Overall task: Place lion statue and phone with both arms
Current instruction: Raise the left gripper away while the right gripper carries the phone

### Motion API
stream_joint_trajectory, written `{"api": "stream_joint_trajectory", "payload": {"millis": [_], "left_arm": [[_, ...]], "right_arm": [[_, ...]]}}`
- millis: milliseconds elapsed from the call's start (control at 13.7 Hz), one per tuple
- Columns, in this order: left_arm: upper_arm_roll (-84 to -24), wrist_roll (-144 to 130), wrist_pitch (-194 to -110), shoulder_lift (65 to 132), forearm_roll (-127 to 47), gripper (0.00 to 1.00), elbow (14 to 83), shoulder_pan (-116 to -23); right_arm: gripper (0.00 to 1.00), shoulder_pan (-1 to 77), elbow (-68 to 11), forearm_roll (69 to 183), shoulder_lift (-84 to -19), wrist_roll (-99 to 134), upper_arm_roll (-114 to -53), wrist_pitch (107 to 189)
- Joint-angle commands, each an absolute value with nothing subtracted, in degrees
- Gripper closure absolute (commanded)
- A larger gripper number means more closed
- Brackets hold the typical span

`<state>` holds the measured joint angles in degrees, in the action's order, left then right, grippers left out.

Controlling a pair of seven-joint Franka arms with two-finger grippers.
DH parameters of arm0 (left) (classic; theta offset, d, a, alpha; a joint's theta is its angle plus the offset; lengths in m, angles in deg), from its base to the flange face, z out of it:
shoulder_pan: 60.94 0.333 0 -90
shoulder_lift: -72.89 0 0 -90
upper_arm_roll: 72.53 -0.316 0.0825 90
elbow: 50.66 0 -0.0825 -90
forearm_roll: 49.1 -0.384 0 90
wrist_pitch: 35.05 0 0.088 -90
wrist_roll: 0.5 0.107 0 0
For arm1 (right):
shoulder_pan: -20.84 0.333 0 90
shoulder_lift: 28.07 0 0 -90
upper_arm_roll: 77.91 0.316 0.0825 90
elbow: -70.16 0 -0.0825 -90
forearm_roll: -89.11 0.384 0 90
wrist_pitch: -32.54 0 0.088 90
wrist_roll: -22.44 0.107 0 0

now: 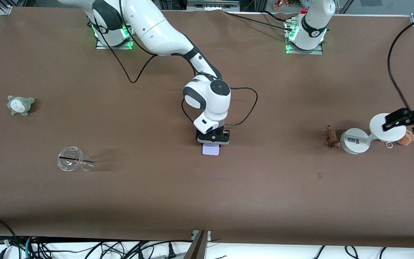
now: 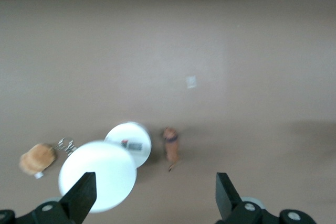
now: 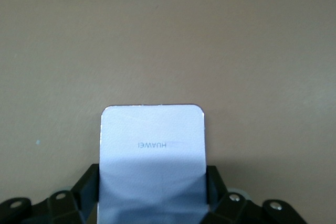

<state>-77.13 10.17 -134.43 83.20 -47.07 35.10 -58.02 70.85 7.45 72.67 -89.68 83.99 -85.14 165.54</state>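
Observation:
The phone point(image 1: 210, 149) is a pale lavender rectangle lying flat at the middle of the table. My right gripper point(image 1: 212, 139) is down on it. In the right wrist view the two fingers press against the long edges of the phone point(image 3: 152, 145), so the right gripper point(image 3: 152, 192) is shut on it. The lion statue point(image 1: 332, 138) is a small reddish-brown figurine on the table toward the left arm's end, beside a white stand. My left gripper point(image 1: 404, 119) hangs open and empty over the stand's disc. The left wrist view shows the left gripper point(image 2: 155, 192) wide open above the lion statue point(image 2: 170, 148).
The white stand has a round base point(image 1: 352, 141) and a disc point(image 1: 385, 127); an orange-brown plush point(image 1: 406, 137) lies beside it. A clear plastic cup point(image 1: 72, 159) stands upright and a grey-green plush point(image 1: 20, 105) sits toward the right arm's end.

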Motion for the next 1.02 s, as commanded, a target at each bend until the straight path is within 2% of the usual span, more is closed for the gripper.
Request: {"api": "stream_joint_trajectory", "payload": {"millis": [0, 218, 437, 655, 947], "left_arm": [[-76.7, 9.7, -128.9, 79.1, -50.9, 0.0, 35.5, -59.0], [-76.1, -0.1, -122.8, 78.2, -50.5, 0.0, 35.5, -59.2], [-74.9, -1.0, -122.0, 78.4, -50.4, 0.0, 36.2, -58.7], [-75.1, -0.4, -122.0, 78.8, -49.4, 0.0, 35.8, -58.1], [-75.0, -0.7, -122.1, 79.7, -49.4, 0.0, 35.4, -58.1]], "right_arm": [[0.24, 68.6, 7.5, 72.9, -87.0, 80.2, -84.4, 161.2], [0.24, 64.8, 6.1, 80.5, -82.8, 69.3, -84.6, 157.7], [0.24, 58.4, -2.0, 86.2, -74.9, 54.2, -84.9, 155.4], [0.23, 52.9, -11.3, 86.5, -68.8, 43.9, -85.0, 156.4], [0.23, 46.4, -20.2, 86.6, -65.3, 41.4, -85.0, 160.8]]}}
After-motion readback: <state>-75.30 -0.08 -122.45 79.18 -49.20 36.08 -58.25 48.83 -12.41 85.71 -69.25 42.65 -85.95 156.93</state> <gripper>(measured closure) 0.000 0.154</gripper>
